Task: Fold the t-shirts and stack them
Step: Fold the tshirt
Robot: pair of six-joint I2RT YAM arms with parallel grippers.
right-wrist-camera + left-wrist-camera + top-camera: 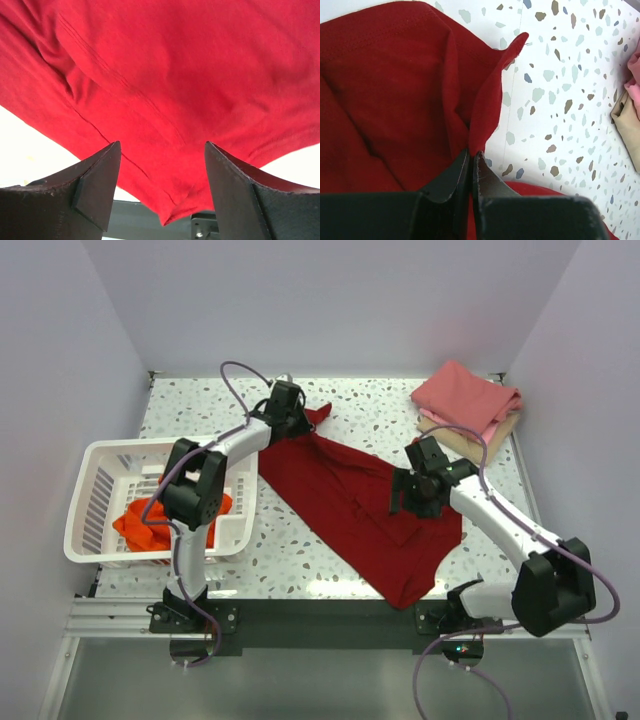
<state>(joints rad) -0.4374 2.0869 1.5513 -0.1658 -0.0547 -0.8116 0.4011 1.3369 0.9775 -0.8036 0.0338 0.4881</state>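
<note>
Left pincer (471, 155) clamping far corner of crimson t-shirt (340, 495) spread on tabletop (380, 410) — right pincer (162, 150) hovering wide open over shirt's near-right part.

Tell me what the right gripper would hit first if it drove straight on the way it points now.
The dark red shirt. It fills the wrist view just beyond the open right gripper, with nothing in between. How near the cloth lies is hard to judge.
</note>
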